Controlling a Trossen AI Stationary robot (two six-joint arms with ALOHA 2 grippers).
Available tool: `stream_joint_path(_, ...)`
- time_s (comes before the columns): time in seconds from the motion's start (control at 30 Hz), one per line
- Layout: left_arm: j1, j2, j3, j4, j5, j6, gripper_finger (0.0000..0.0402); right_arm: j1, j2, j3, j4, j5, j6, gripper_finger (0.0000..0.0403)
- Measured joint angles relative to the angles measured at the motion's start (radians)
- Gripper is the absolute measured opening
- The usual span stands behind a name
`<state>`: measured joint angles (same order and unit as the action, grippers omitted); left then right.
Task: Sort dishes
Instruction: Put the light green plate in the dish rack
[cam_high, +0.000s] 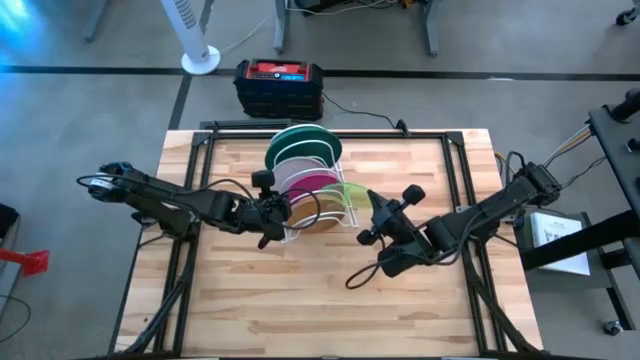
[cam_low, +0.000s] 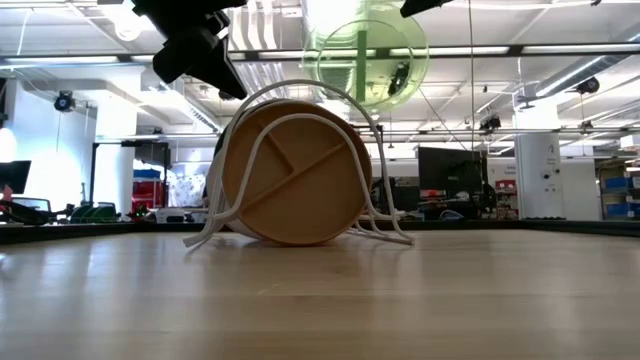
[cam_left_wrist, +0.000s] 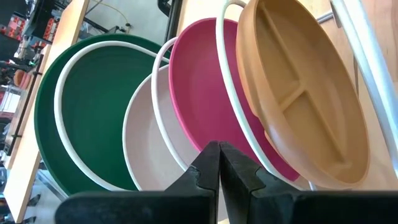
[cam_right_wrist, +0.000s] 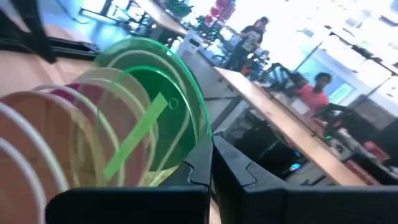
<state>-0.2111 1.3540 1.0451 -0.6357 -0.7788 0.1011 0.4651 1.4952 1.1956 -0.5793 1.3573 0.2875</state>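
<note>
Dark green plate (cam_high: 297, 140), white plate (cam_high: 297, 167), pink plate (cam_high: 318, 182) and brown divided plate (cam_high: 312, 211) stand in the rack (cam_high: 338, 160) just ahead of the closed, empty left gripper (cam_high: 272, 212); the right gripper (cam_high: 366, 222) pinches the lime-green plate (cam_high: 347, 201) beside them.

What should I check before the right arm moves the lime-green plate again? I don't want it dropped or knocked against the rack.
1. Grip on plate: ok. The right gripper is shut on the rim of the translucent lime-green plate.
2. Plate off the table: ok. In the low view it hangs above the white wire dish rack.
3. Rack contents settled: ok. The dark green plate, white plate, magenta pink plate and brown divided plate stand on edge in it.
4. Free slot for the lime-green plate: cannot tell.
5. Left gripper out of the way: not ok. It is shut, close beside the rack.
</note>
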Motion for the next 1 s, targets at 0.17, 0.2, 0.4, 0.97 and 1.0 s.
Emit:
stream_joint_path(0.17, 0.0, 0.0, 0.0, 0.0, 0.0, 0.0, 0.0, -0.001, 0.002, -0.023, 0.063, -0.014, -0.032, 0.0)
stream_joint_path(0.2, 0.0, 0.0, 0.0, 0.0, 0.0, 0.0, 0.0, -0.001, 0.005, -0.028, 0.076, -0.013, -0.042, 0.0)
stream_joint_path(0.4, 0.0, 0.0, 0.0, 0.0, 0.0, 0.0, 0.0, -0.013, 0.062, -0.036, 0.215, -0.015, -0.18, 0.0)
stream_joint_path(0.97, 0.0, 0.0, 0.0, 0.0, 0.0, -0.001, 0.0, -0.059, 0.227, -0.022, 0.469, -0.057, -0.489, 0.0)
stream_joint_path(1.0, 0.0, 0.0, 0.0, 0.001, 0.0, -0.001, 0.0, -0.064, 0.228, -0.022, 0.473, -0.072, -0.49, 0.0)
